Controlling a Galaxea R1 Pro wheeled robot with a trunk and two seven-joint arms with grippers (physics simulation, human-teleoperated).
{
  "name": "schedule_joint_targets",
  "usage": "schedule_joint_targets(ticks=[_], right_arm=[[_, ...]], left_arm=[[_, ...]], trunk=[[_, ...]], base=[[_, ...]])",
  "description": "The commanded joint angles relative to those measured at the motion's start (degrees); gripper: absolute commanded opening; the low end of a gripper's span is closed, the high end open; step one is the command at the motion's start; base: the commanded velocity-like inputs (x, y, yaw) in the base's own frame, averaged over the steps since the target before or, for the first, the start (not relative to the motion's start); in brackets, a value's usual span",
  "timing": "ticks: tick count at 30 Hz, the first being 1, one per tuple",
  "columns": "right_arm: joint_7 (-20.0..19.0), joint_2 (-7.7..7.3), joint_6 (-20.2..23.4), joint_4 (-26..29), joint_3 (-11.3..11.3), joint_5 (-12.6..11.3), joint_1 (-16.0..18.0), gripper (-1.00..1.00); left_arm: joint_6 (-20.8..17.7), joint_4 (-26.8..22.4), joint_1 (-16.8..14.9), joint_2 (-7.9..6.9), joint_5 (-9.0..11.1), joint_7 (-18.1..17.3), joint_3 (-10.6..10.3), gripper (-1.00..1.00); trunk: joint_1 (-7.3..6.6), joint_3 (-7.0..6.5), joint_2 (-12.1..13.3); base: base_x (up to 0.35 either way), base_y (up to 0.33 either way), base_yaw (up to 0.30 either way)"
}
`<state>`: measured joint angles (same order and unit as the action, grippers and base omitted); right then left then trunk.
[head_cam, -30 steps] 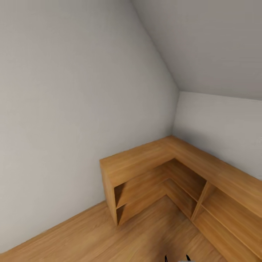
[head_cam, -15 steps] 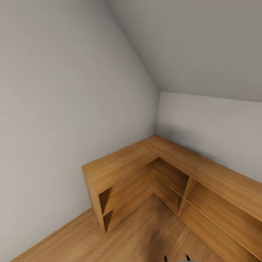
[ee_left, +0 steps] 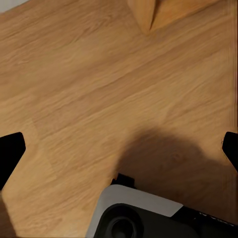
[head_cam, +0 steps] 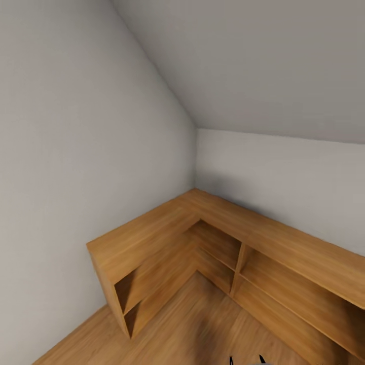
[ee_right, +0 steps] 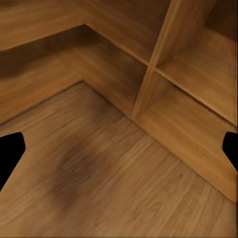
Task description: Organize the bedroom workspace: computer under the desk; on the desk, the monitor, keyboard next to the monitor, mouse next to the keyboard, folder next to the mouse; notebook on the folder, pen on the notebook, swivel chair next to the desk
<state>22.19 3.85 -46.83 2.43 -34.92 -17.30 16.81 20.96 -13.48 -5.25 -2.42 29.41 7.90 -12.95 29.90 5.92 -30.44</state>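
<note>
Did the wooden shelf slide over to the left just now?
No. The wooden shelf sits in the same wall corner as before; both shifted left together in the head view, so the camera turned right, not the shelf.

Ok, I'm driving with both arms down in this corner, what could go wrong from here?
1. The wooden shelf unit wraps the corner just ahead; rolling on could bump the base into it.
2. The right end effector hangs open close to the shelf divider and could clip it in a turn.
3. The left end effector hangs low over the floor, also open; dropping the trunk could scrape it.
</note>
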Motion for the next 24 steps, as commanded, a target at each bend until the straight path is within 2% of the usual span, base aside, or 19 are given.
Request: schedule_joint_targets(ticks=[1, 7, 16, 24], right_arm=[[0.3, 0.02, -0.1, -0.1, -0.5, -0.3, 0.1, 1.0], [0.3, 0.02, -0.1, -0.1, -0.5, -0.3, 0.1, 1.0], [0.3, 0.02, -0.1, -0.1, -0.5, -0.3, 0.1, 1.0], [0.3, 0.02, -0.1, -0.1, -0.5, -0.3, 0.1, 1.0]], left_arm=[[0.1, -0.1, 0.0, -0.04, 0.1, 0.4, -0.5, 1.0], [0.1, -0.1, 0.0, -0.04, 0.2, 0.4, -0.5, 1.0], [0.2, -0.1, 0.0, 0.03, 0.1, 0.4, -0.6, 1.0], [0.2, -0.1, 0.0, 0.05, 0.0, 0.4, -0.8, 1.0]], trunk=[[0.05, 0.08, -0.1], [0.05, -0.08, -0.1], [0.05, -0.35, -0.1], [0.05, -0.6, -0.1]], base=[[0.295, 0.015, -0.299], [0.31, 0.093, -0.299], [0.113, 0.064, -0.298], [0.241, 0.12, -0.298]])
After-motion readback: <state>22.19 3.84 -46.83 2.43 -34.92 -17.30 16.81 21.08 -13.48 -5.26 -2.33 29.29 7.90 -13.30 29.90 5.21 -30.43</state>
